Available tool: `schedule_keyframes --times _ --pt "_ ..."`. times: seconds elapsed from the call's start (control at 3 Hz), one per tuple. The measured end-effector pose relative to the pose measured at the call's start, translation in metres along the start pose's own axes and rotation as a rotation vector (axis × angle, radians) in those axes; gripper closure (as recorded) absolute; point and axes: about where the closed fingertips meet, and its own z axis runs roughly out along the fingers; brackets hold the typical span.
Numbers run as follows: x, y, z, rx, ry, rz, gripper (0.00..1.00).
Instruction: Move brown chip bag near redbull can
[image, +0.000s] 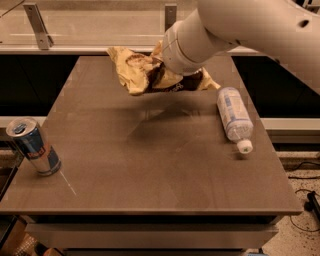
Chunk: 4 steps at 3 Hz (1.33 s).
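Note:
The brown chip bag (140, 73), crumpled with a dark middle and pale tan ends, hangs in the air above the far middle of the table. My gripper (172, 75) holds it from above; the white wrist covers its fingers. The redbull can (34, 146), blue and silver, stands upright at the table's left edge near the front, well apart from the bag.
A clear plastic water bottle (234, 116) with a white cap lies on its side at the right of the brown table (150, 170). A metal rail with brackets (40, 25) runs behind the table. The table's front edge is near the bottom of the view.

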Motion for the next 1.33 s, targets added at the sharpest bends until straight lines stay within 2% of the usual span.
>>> schedule_keyframes --times 0.67,1.0,1.33 --pt "-0.017 0.018 -0.008 -0.017 -0.063 0.019 1.00" --pt "-0.037 0.028 -0.005 -0.038 -0.065 0.032 1.00" --pt "-0.056 0.043 -0.002 -0.049 -0.054 0.070 1.00"
